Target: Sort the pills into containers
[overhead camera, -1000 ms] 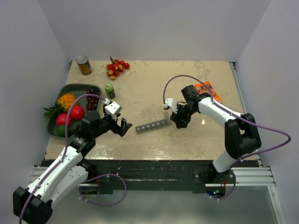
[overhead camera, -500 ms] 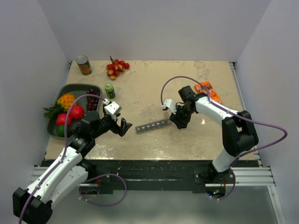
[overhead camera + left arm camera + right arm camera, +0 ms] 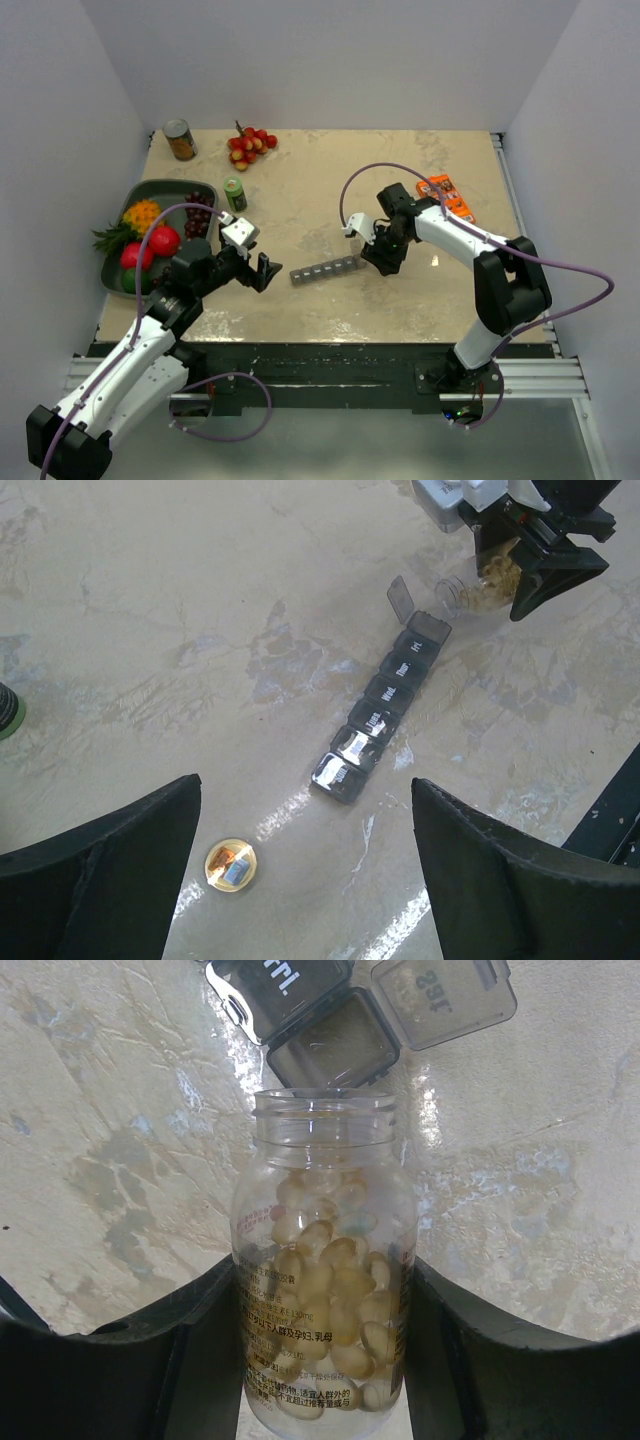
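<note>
Now right fingers (image 3: 190, 1360) grip clear plastic bottle (image 3: 320, 1210) of yellowish-tan pills (image 3: 330, 1300), mouth aimed at open end cell of dark-grey compartment strip (image 3: 385, 705), likely to pour; left fingers (image 3: 100, 870) wide, empty.

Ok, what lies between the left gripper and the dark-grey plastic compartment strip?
A small round gold cap lies on the table short of the dark-grey compartment strip, not touching it; the rest is bare. The left wrist view shows this.
</note>
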`<state>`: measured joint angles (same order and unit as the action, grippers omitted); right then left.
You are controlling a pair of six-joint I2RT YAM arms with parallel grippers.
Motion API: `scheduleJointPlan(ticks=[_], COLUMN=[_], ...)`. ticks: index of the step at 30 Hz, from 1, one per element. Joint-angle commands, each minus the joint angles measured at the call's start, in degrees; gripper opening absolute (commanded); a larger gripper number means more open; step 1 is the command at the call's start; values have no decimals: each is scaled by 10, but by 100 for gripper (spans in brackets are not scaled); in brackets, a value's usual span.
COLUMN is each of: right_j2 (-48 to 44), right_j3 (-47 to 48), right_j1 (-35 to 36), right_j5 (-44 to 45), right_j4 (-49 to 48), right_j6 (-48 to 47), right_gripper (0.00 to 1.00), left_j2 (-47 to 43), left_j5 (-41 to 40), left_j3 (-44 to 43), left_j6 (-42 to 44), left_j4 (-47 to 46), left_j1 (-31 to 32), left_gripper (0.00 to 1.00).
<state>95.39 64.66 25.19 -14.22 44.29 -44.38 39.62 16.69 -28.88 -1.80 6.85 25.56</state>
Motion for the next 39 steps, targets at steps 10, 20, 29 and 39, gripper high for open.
scheduleJointPlan(ticks=[10, 20, 29, 39], right_j2=[18, 23, 26, 2], right_j3=[30, 32, 31, 16], right_j1=[15, 19, 19, 19], right_j5=[27, 31, 28, -3], right_j4=[22, 24, 25, 18], right_j6=[16, 19, 23, 26], right_gripper=[0, 0, 0, 0], left_j2=[-11, -10, -11, -17], left_j5=[-6, -3, -3, -2], left_j3=[-8, -7, -7, -7], left_j6=[15, 15, 15, 15], left_j4=[-29, -32, -31, -31], left_j1=[-2, -2, -2, -2], left_gripper=[90, 90, 90, 91])
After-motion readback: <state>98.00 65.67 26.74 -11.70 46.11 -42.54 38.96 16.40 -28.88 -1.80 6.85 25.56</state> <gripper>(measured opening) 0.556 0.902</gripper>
